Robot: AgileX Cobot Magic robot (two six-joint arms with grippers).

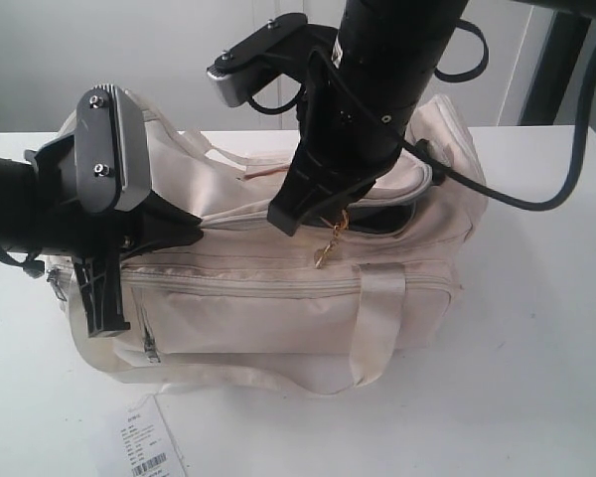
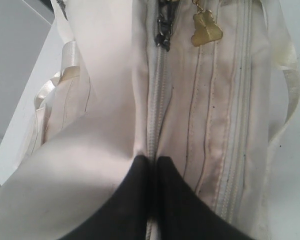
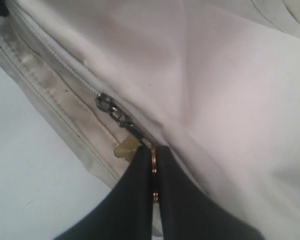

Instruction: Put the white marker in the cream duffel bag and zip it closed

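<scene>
My right gripper (image 3: 153, 151) is pinched on the thin charm ring (image 3: 153, 165). If I pull toward the bag's (image 1: 278, 298) open 3 o'clock end, the ring may slip out. My left gripper (image 2: 152, 162) clamps the bag's cloth.

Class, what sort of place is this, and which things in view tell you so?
Probably a robotics lab or test bench: a plain white table, white panels behind it, and a black left arm and right arm working on a cream duffel bag.
</scene>
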